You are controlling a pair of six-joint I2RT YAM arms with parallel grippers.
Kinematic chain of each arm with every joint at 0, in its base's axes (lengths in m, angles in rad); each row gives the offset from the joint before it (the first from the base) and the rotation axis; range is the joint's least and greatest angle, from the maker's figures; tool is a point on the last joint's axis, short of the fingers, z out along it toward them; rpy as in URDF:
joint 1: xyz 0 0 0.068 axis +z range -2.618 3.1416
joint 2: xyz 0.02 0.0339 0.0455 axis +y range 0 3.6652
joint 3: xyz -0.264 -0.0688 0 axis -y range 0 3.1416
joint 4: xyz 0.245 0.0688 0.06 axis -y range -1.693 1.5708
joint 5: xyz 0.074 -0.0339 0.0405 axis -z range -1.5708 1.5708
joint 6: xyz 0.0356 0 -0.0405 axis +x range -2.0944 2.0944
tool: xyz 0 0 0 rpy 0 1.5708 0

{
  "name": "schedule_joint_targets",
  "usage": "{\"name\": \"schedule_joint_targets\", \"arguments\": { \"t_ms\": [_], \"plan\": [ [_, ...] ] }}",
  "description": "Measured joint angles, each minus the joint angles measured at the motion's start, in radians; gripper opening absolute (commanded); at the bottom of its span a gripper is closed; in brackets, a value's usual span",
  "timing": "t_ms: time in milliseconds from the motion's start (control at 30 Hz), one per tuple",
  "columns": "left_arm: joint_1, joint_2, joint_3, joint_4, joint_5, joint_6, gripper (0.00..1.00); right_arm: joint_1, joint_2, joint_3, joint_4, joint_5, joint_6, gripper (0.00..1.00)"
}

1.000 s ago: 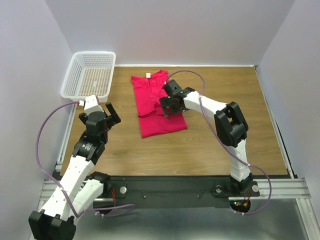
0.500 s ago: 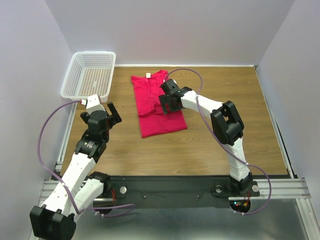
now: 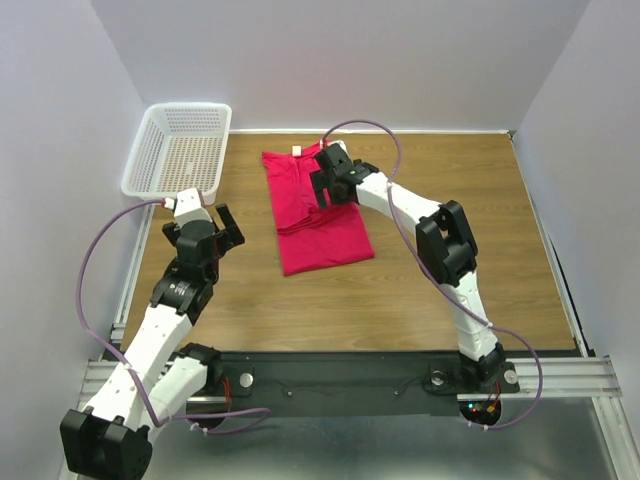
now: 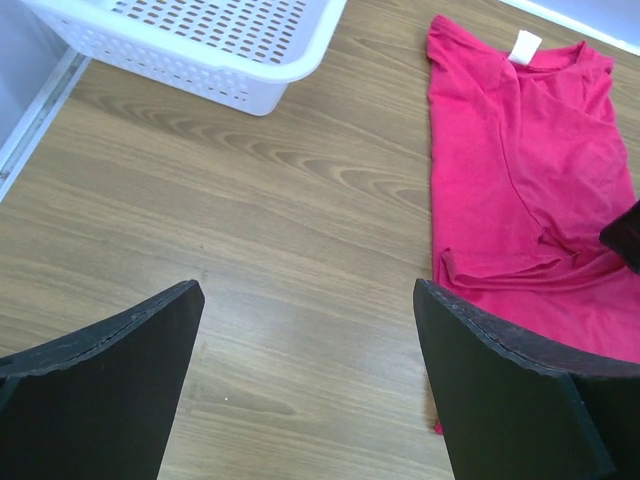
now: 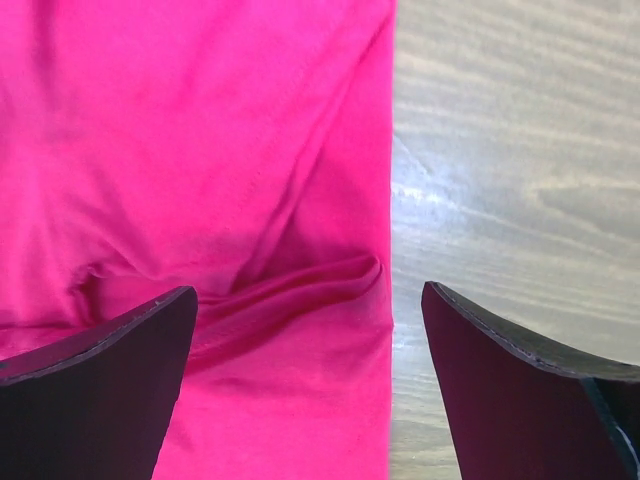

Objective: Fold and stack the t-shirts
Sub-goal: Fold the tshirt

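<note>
The light is bright and even and falls from above, so the arms throw only weak, soft shadows on the wooden table (image 3: pixel 420 290). The pale walls (image 3: pixel 60 100) take a light lilac tint. In the right wrist view a whitish glare lies on the wood just beside the edge of the t-shirt (image 5: pixel 200 150), and its folds show small darker shades. All three views are sharp enough, without motion blur.

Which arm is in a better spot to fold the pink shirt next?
Right, probably: the right fingers hang open over the t-shirt, while the left fingers are open above bare table beside it.
</note>
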Motion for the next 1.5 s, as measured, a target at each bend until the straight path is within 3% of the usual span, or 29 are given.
{"name": "schedule_joint_targets", "arguments": {
  "t_ms": [133, 300, 467, 600, 867, 1133, 1500],
  "plan": [
    [0.000, 0.020, -0.011, 0.024, 0.068, 0.011, 0.96, 0.000, -0.019, -0.005, 0.010, -0.023, -0.012, 1.00],
    [-0.015, 0.161, 0.008, 0.045, 0.235, 0.005, 0.95, -0.024, -0.158, -0.150, 0.015, -0.106, 0.013, 1.00],
    [-0.151, 0.373, 0.096, 0.032, 0.327, -0.010, 0.95, -0.090, -0.338, -0.325, 0.035, -0.212, 0.053, 1.00],
    [-0.253, 0.542, 0.194, 0.029, 0.292, 0.020, 0.96, -0.132, -0.455, -0.462, 0.056, -0.257, 0.069, 1.00],
    [-0.299, 0.751, 0.301, 0.017, 0.106, 0.218, 0.99, -0.146, -0.608, -0.687, 0.080, -0.334, 0.080, 1.00],
    [-0.330, 0.890, 0.378, 0.043, 0.034, 0.373, 0.99, -0.161, -0.693, -0.763, 0.091, -0.344, 0.082, 1.00],
    [-0.329, 1.041, 0.457, 0.085, -0.034, 0.444, 0.98, -0.166, -0.700, -0.764, 0.106, -0.345, 0.082, 1.00]
  ]
}}
